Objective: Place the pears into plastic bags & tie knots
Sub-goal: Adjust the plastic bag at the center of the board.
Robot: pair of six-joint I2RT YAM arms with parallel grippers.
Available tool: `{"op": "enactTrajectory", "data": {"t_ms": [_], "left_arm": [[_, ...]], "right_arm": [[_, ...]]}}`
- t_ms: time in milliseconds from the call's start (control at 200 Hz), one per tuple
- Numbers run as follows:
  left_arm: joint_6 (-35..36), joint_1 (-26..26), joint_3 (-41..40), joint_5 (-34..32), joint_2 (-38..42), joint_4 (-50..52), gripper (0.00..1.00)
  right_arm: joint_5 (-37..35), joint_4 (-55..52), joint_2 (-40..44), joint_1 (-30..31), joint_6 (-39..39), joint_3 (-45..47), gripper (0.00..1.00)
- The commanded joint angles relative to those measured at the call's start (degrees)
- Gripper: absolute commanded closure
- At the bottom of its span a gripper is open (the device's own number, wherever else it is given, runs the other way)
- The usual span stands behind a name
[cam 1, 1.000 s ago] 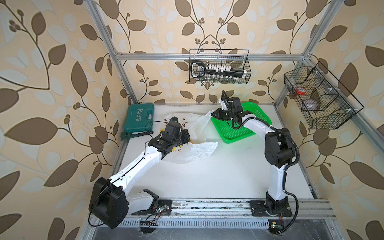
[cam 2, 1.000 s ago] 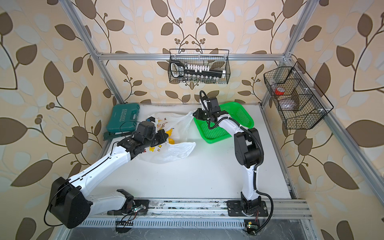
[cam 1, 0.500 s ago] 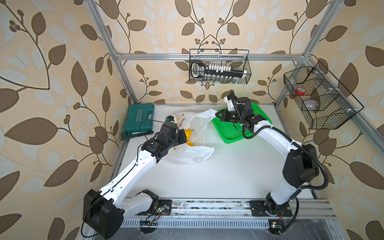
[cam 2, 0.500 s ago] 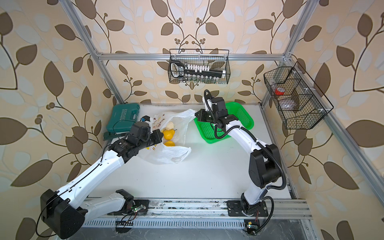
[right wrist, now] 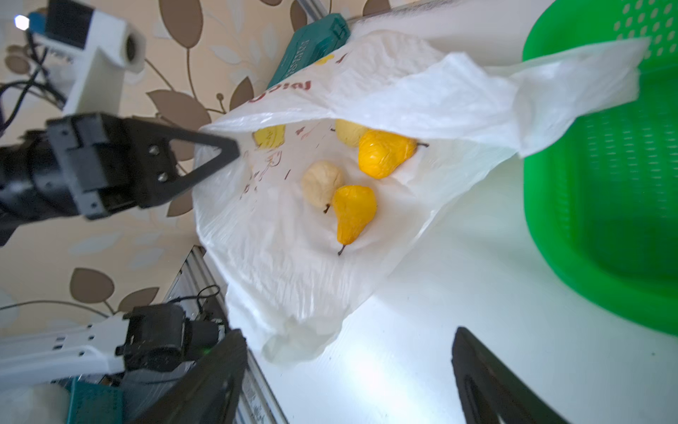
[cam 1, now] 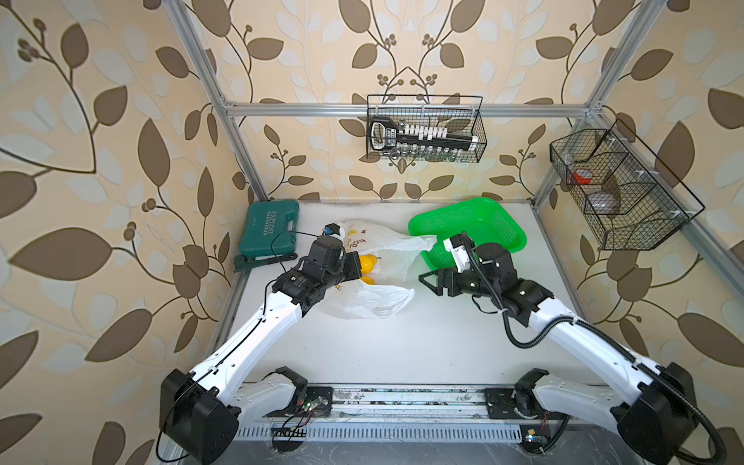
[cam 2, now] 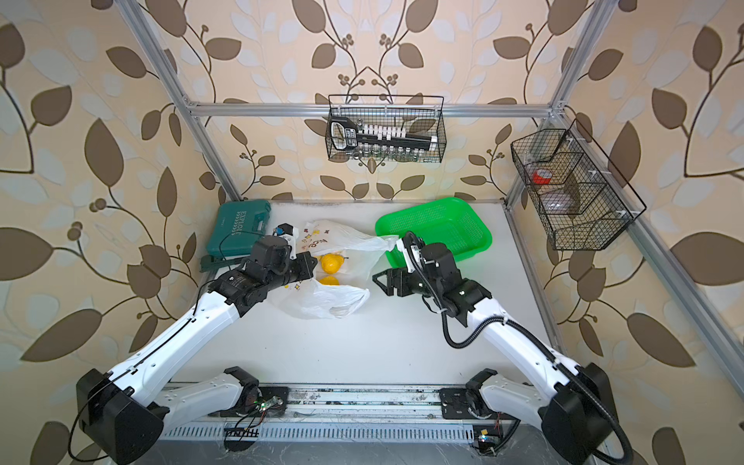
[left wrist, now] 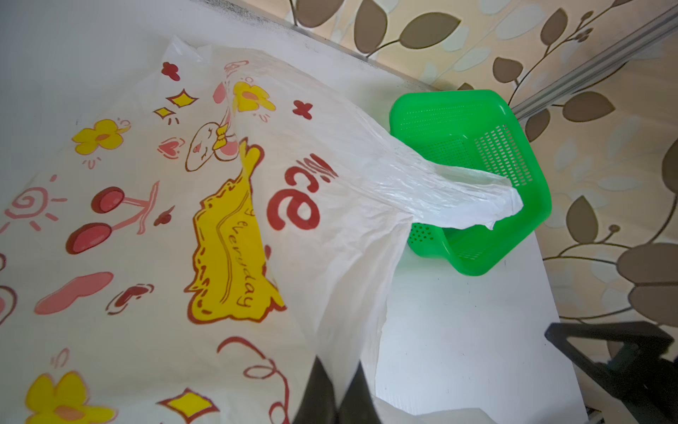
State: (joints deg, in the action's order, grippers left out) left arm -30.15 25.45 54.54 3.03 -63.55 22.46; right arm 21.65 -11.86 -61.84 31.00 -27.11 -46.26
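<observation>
Cream wallpaper (cam 1: 120, 120) printed with large brown leaves and pale ones covers every wall. A bare aluminium frame (cam 1: 402, 109) runs along the back wall and up the corners. On the back wall hangs a black wire basket (cam 1: 481, 129) with a black-and-white tool in it. A second, divided wire basket (cam 1: 652, 233) hangs on a side wall, something red in one compartment. The white bench (cam 1: 402, 342) carries a teal tool case (cam 1: 267, 227) lying flat in a back corner, a green perforated plastic tub (cam 1: 495, 225) opposite, and a metal rail (cam 1: 402, 396) along its front edge. Soft light gives a glare patch (right wrist: 367, 370) on the bench.
</observation>
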Motion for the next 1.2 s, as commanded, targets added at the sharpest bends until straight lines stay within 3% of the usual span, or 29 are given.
{"op": "enactTrajectory", "data": {"t_ms": [0, 350, 445, 550, 690, 785, 920, 1060, 1095, 1145, 1195], "left_arm": [[2.9, -0.32, 1.79, 2.55, -0.67, -1.83, 1.0], [2.87, -0.32, 2.41, 3.98, -1.31, -2.15, 1.0], [2.73, -0.31, 2.48, 4.05, -1.39, -2.13, 1.0], [2.6, -0.32, 2.43, 4.29, -1.33, -2.23, 1.0], [2.47, -0.32, 2.34, 4.69, -1.31, -2.43, 1.0], [2.38, -0.29, 2.32, 4.59, -1.31, -2.49, 1.0], [2.22, -0.32, 2.32, 4.65, -1.23, -2.56, 1.0], [4.83, -0.68, 4.07, 1.97, -0.6, -0.32, 1.0], [6.26, -1.47, 5.18, 0.78, 0.0, 1.02, 0.82], [7.57, -3.34, 6.55, -0.34, 1.73, 2.55, 0.45], [8.67, -5.83, 7.35, -0.65, 3.94, 3.29, 0.21]], "right_arm": [[1.7, 0.42, 3.17, 1.65, 1.28, 3.71, 0.12], [2.65, 5.64, -6.88, 6.96, 3.78, -0.01, 0.14], [3.4, 5.73, -9.04, 7.3, 4.43, -1.54, 0.21], [4.01, 5.71, -9.02, 7.48, 4.53, -1.77, 0.37], [3.97, 5.53, -7.09, 7.49, 4.04, -1.24, 0.37], [4.1, 5.18, -6.37, 7.49, 4.07, -1.09, 0.59], [5.2, 4.72, -6.02, 7.49, 4.28, -1.18, 0.99], [4.38, 3.16, -4.98, 7.49, 3.36, -4.09, 1.0], [3.52, 2.2, -4.78, 7.49, 3.01, -5.95, 1.0], [2.65, -0.13, -4.99, 7.49, 2.86, -9.45, 1.0], [2.45, -1.95, -5.57, 7.49, 2.65, -13.24, 1.0]]}}
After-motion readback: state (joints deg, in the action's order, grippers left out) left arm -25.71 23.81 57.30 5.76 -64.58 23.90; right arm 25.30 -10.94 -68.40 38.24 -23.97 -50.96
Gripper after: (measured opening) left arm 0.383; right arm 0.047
